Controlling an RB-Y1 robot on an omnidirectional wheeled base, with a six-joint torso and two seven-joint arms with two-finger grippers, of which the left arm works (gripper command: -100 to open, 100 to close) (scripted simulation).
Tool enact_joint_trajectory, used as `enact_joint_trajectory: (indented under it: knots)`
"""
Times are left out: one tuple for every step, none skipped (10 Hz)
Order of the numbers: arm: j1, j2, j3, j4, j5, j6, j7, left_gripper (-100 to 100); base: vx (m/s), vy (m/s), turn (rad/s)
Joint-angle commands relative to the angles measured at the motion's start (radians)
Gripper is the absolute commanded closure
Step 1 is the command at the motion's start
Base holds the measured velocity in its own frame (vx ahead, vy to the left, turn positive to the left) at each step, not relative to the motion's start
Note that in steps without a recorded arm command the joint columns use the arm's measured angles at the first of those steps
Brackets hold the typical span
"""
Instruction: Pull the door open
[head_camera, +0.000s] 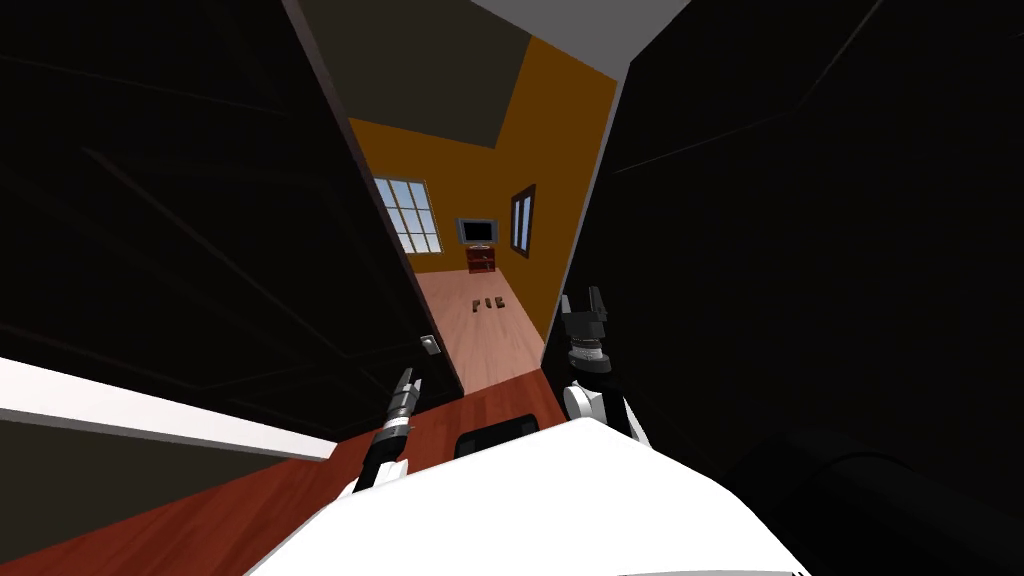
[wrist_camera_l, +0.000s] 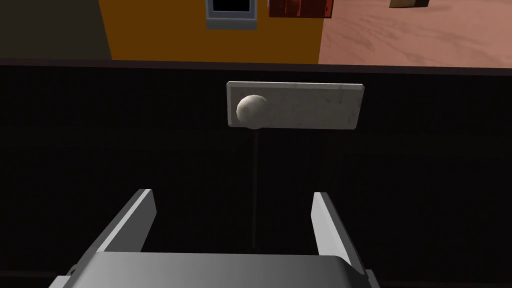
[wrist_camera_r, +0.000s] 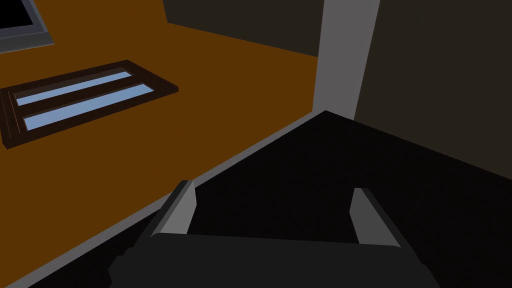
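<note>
Black flat door (head_camera: 200, 200) is being shown ajar in the head view. Its free edge is lying just ahead of the left gripper (head_camera: 406, 382), and a small light grey rectangular handle plate (head_camera: 431, 344) is sitting just beyond that gripper's tips. Past the door's edge, an orange-walled room (head_camera: 560, 140) with a pale wooden floor (head_camera: 480, 340) is being revealed. The right gripper (head_camera: 583, 302) is being held raised beside the dark surface (head_camera: 800, 250) across the gap.

In the left wrist view, the plate and its round light grey knob (wrist_camera_l: 251, 110) are being faced head-on, ahead of the spread fingers (wrist_camera_l: 134, 216) and apart from them.

In the right wrist view, the right gripper's fingers (wrist_camera_r: 184, 207) are likewise being held spread and empty.
</note>
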Motion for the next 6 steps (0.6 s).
enact_joint_trajectory:
  knots:
    - [0.0, 0.0, 0.0, 0.0, 0.0, 0.0, 0.0, -100, 0.068, 0.013, -0.006]
    - [-0.002, 0.01, 0.009, 0.016, 0.006, -0.008, 0.008, -100, 0.137, -0.01, -0.112]
    - [-0.002, 0.014, 0.013, 0.022, 0.008, -0.01, 0.011, -100, 0.191, -0.014, -0.081]
    - [-0.004, 0.023, 0.021, 0.035, 0.013, -0.017, 0.018, -100, 0.195, 0.001, -0.083]
    - [-0.005, 0.033, 0.029, 0.048, 0.018, -0.024, 0.025, -100, 0.187, -0.023, -0.115]
    - [-0.006, 0.042, 0.038, 0.063, 0.024, -0.031, 0.032, -100, 0.194, -0.009, -0.116]
